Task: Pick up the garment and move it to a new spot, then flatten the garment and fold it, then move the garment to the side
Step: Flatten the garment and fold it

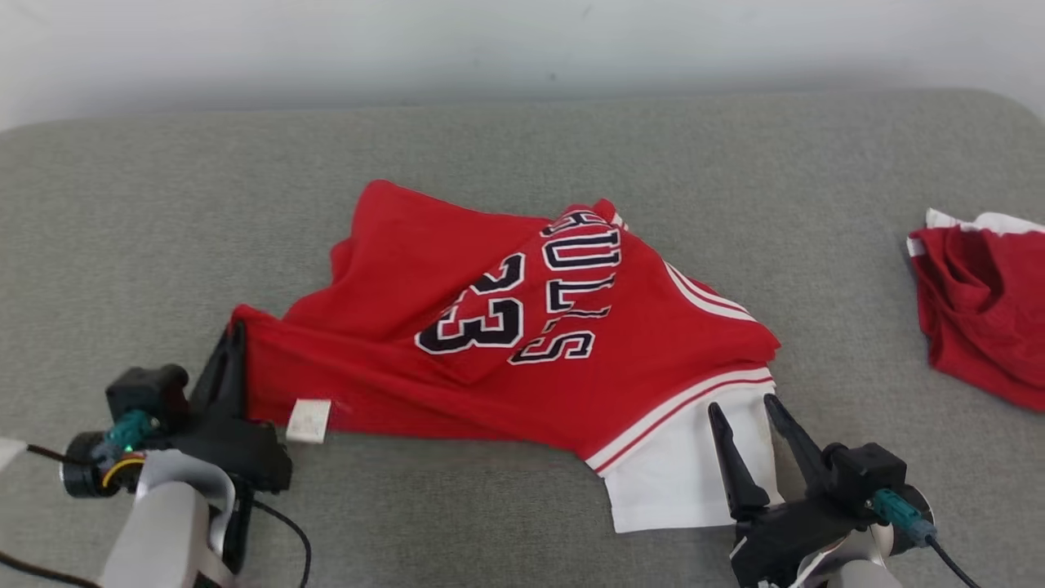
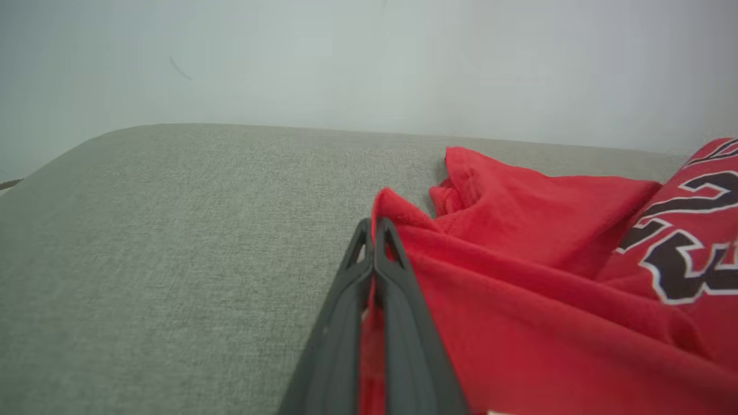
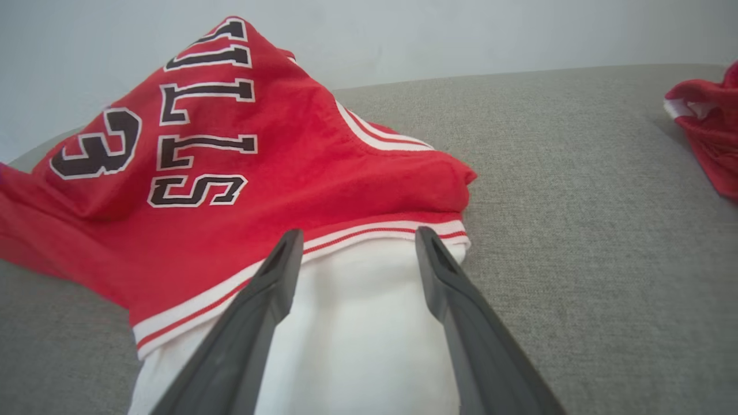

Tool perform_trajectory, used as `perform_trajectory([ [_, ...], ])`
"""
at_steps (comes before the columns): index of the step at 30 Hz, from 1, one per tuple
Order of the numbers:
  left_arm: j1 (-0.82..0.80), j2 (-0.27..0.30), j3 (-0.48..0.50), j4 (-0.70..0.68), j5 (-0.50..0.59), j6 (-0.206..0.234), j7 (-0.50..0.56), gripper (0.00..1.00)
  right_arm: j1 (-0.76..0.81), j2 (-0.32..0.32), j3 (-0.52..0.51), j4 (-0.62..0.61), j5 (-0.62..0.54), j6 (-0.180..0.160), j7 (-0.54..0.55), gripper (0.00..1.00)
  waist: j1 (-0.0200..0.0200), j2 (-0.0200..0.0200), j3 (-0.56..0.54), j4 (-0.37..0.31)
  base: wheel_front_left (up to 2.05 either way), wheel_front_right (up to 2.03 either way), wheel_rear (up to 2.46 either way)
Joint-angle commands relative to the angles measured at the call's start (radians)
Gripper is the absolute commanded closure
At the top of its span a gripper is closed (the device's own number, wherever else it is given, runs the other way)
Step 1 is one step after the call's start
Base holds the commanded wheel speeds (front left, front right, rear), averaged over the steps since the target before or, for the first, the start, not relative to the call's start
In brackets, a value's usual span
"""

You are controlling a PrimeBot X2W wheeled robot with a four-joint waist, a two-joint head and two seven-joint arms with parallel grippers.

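Observation:
The garment [image 1: 457, 327] is a red jersey with dark numbers and letters, white stripes and a white sleeve [image 1: 678, 474], lying rumpled in the middle of a grey cushion. My left gripper [image 1: 234, 336] is shut on the jersey's left corner, red cloth pinched between its fingers [image 2: 398, 271]. My right gripper [image 1: 743, 404] stands open over the white sleeve [image 3: 357, 323], fingers [image 3: 277, 271] apart just short of the striped edge, gripping nothing. A white label [image 1: 309, 420] hangs at the jersey's lower left hem.
A second red garment [image 1: 980, 310] with white trim lies bunched at the right edge of the grey cushion [image 1: 122, 245]. A pale wall [image 1: 522, 41] runs behind. Bare cushion stretches to the left and far side of the jersey.

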Motion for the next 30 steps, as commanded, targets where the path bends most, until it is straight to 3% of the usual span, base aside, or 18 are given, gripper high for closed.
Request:
perform_trajectory([
  [1, -0.026, 0.014, 0.010, 0.021, 0.011, 0.007, -0.001, 1.00, -0.008, -0.002, 0.001, -0.003, -0.001, 0.000, -0.005, 0.00, 0.0000, 0.0000, 0.047, -0.048, 0.00, 0.00, 0.00],
  [8, -0.077, 0.039, 0.042, 0.121, 0.002, 0.015, -0.001, 1.00, -0.030, -0.002, -0.009, -0.012, -0.008, 0.000, -0.005, 0.00, 0.0000, 0.0000, 0.094, -0.112, 0.00, 0.00, 0.00],
  [9, -0.079, 0.037, 0.049, 0.132, -0.005, 0.013, -0.001, 0.94, -0.030, -0.002, -0.011, -0.012, -0.008, 0.000, -0.005, 0.00, 0.0000, 0.0000, 0.097, -0.116, 0.00, 0.00, 0.00],
  [10, -0.079, 0.035, 0.056, 0.140, -0.011, 0.012, -0.001, 0.80, -0.030, -0.001, -0.012, -0.012, -0.008, 0.000, -0.005, 0.00, 0.0000, 0.0000, 0.098, -0.120, 0.00, 0.00, 0.00],
  [11, -0.077, 0.035, 0.058, 0.146, -0.007, 0.012, -0.001, 0.54, -0.030, 0.000, -0.013, -0.013, -0.009, 0.000, -0.005, 0.00, 0.0000, 0.0000, 0.099, -0.122, 0.00, 0.00, 0.00],
  [12, -0.077, 0.033, 0.065, 0.143, -0.008, 0.016, -0.001, 0.00, -0.030, 0.000, -0.015, -0.013, -0.010, 0.000, -0.005, 0.00, 0.0000, 0.0000, 0.097, -0.123, 0.00, 0.00, 0.00],
  [19, -0.021, 0.017, 0.098, 0.072, 0.003, 0.025, -0.001, 0.00, -0.011, 0.004, -0.024, -0.008, -0.010, 0.000, -0.005, 0.00, 0.0000, 0.0000, 0.055, -0.083, 0.00, 0.00, 0.00],
  [30, 0.092, -0.022, 0.108, -0.013, -0.006, -0.020, -0.001, 0.00, 0.018, -0.002, -0.011, 0.006, 0.001, 0.000, -0.005, 0.00, 0.0000, 0.0000, -0.017, -0.005, 0.00, 0.00, 0.00],
])
